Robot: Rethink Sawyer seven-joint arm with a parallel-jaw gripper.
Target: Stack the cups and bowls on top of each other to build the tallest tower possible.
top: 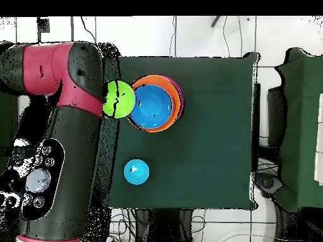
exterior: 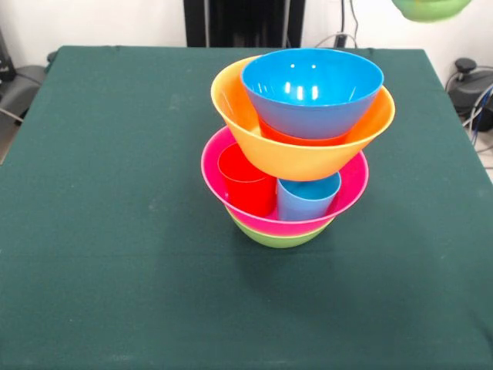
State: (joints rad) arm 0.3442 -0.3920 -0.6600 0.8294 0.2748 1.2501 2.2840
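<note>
green tabletop (exterior: 115, 270) bare along the near edge in the front view. at its middle, the tower (exterior: 296, 146): green bowl (exterior: 277, 237) at the bottom, only its lower curve showing; large pink bowl (exterior: 350, 185) nested in it; red cup (exterior: 246, 181) and light blue cup (exterior: 306, 196) upright side by side inside the pink bowl, red to the picture's left. resting on those cups, tilted toward the picture's right, yellow-orange bowl (exterior: 293, 158); inside it a sliver of an orange bowl (exterior: 296, 137), and on top a medium blue bowl (exterior: 312, 92), open side up.

at the top right corner of the front view, the underside of a small green bowl (exterior: 430, 8), up off the tabletop, cut by the picture's edge. seen from overhead, same green bowl (top: 118, 99) just beside the tower's left rim, against the red and black arm (top: 60, 138). fingers hidden in both views: cannot tell whether apart or together, or whether anything clamps the green bowl.

also from overhead, small blue bowl (top: 136, 171) alone on the tabletop, well apart from the tower, toward the picture's bottom. cables and dark gear beyond the tabletop's edges.
</note>
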